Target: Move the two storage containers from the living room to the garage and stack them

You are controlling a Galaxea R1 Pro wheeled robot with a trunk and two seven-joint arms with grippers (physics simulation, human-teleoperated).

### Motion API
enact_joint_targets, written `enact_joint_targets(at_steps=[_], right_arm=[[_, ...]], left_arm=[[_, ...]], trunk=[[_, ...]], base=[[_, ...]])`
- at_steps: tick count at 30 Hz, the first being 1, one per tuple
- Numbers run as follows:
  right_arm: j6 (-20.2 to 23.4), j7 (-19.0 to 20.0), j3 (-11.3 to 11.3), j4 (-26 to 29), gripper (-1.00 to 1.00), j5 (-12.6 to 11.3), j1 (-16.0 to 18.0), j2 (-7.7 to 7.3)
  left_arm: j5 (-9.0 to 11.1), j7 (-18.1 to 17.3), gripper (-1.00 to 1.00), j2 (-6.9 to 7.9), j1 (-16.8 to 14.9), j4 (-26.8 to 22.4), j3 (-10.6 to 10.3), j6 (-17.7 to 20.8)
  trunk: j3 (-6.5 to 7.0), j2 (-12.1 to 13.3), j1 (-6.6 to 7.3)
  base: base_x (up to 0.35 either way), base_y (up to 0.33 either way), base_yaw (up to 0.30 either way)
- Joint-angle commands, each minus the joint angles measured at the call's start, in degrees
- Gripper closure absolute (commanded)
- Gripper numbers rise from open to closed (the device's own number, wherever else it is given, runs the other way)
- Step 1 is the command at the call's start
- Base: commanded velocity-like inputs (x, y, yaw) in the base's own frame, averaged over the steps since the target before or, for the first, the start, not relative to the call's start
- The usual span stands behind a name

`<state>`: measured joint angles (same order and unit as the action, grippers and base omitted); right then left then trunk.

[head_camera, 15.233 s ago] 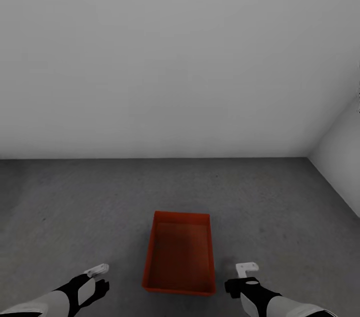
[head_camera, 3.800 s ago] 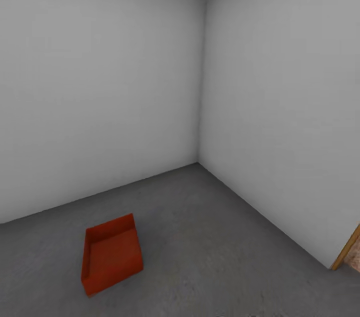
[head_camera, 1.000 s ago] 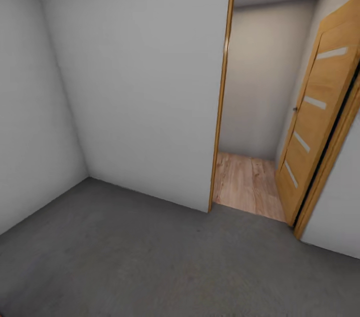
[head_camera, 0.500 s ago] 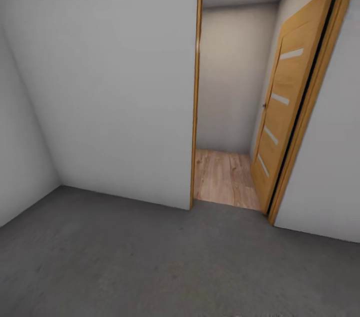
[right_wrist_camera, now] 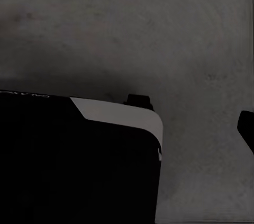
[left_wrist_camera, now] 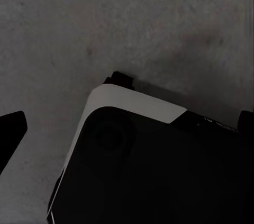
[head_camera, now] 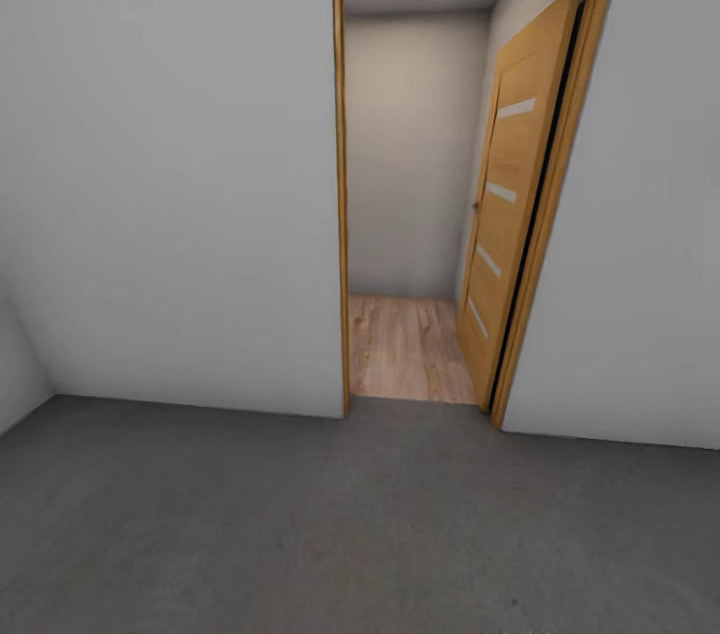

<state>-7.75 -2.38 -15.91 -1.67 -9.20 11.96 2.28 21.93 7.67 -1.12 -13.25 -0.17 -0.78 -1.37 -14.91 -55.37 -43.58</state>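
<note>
Seen from the head camera inside the garage, a plain white-grey wall (head_camera: 170, 174) runs across the scene above the dark grey, faintly mottled concrete floor (head_camera: 330, 524), with a sliver of a second wall meeting it at the far left. Right of centre stands an open doorway with a light wooden frame (head_camera: 341, 184), giving onto a narrow passage with light wood plank flooring (head_camera: 405, 344) and a bare grey back wall (head_camera: 410, 144). At the doorway's right side a light wooden door with pale horizontal slats (head_camera: 508, 194) is swung inward, away from the garage. More white-grey wall lies to the right of the frame. In the left wrist view, a black-and-white part of the robot's body (left_wrist_camera: 153, 166) hangs over the concrete floor, a dark shape at each side edge of the picture; the left tool's spread cannot be told. The right wrist view shows a similar black-and-white body part (right_wrist_camera: 79, 160) over the same floor, and the right tool's state likewise cannot be told.
</note>
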Motion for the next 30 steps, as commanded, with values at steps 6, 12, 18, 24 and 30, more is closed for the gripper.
enact_joint_targets(at_steps=[6,12,18,24,30], right_arm=[[-0.33,-0.08,-0.45,-0.18,-1.00,-0.73,0.08,0.01],[-0.40,-0.13,-0.44,-0.18,-1.00,-0.88,0.08,0.00],[-0.42,-0.16,-0.44,-0.18,-1.00,-0.90,0.08,0.00],[-0.42,-0.16,-0.44,-0.18,-1.00,-0.90,0.09,0.00],[-0.42,-0.22,-0.44,-0.18,-1.00,-0.91,0.08,0.04]], left_arm=[[0.24,-1.29,-1.00,-0.02,-0.02,-0.01,-0.10,-0.20],[0.28,-1.50,-1.00,-0.02,-0.02,-0.01,-0.10,-0.20],[0.24,-1.53,-1.00,-0.02,-0.02,-0.01,-0.10,-0.21],[0.22,-1.52,-1.00,-0.12,-0.02,-0.01,-0.14,-0.21],[0.22,-1.49,-1.00,-0.18,-0.02,-0.01,-0.17,-0.19]], trunk=[[-0.13,-0.05,0.00],[-0.13,-0.05,0.00],[-0.14,-0.05,0.00],[-0.14,-0.05,0.00],[-0.14,-0.05,0.00]], base=[[0.000,0.000,-0.297],[0.000,0.000,-0.297],[0.000,0.000,-0.297],[0.000,0.000,-0.297],[0.000,0.000,-0.253]])
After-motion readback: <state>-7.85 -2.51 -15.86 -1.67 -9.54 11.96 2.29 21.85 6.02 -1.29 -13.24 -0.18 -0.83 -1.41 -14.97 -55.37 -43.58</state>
